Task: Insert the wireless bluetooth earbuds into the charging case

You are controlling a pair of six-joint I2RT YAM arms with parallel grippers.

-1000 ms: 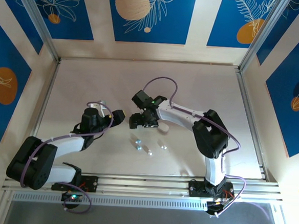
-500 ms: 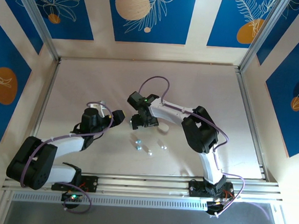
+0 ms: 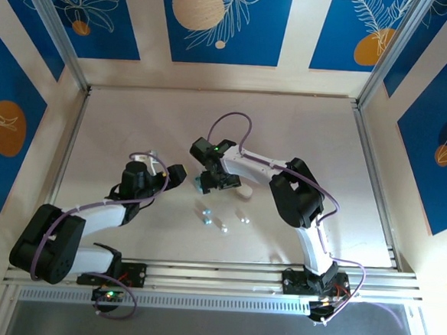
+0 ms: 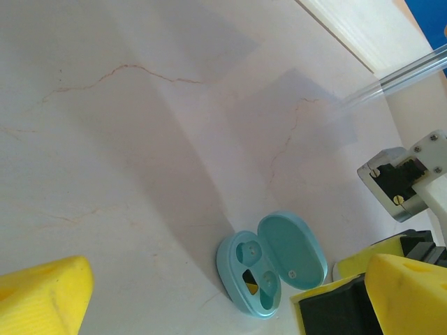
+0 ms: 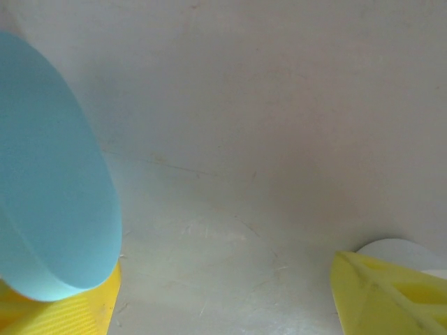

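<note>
The pale blue charging case [image 4: 269, 262] lies open on the table, both sockets empty, its lid [image 5: 49, 174] standing up. It sits just ahead of my open left gripper [image 4: 227, 279], nearer the right-hand finger. My right gripper [image 5: 223, 286] is open over bare table, and the lid leans by its left finger [image 5: 63, 310]. From above, the left gripper [image 3: 175, 175] and right gripper [image 3: 209, 183] face each other across the case [image 3: 205, 184]. Several tiny earbuds [image 3: 207, 220] lie loose on the table nearer the arm bases, with one [image 3: 244, 219] further right.
A white oval case [image 3: 242, 190] rests just right of the right gripper, its edge [image 5: 398, 248] peeking past the right finger. A metal rail [image 3: 216, 274] runs along the near edge, and frame posts [image 3: 373, 170] line the sides.
The right arm has lowered its gripper closer to the table. The left arm has stayed still.
</note>
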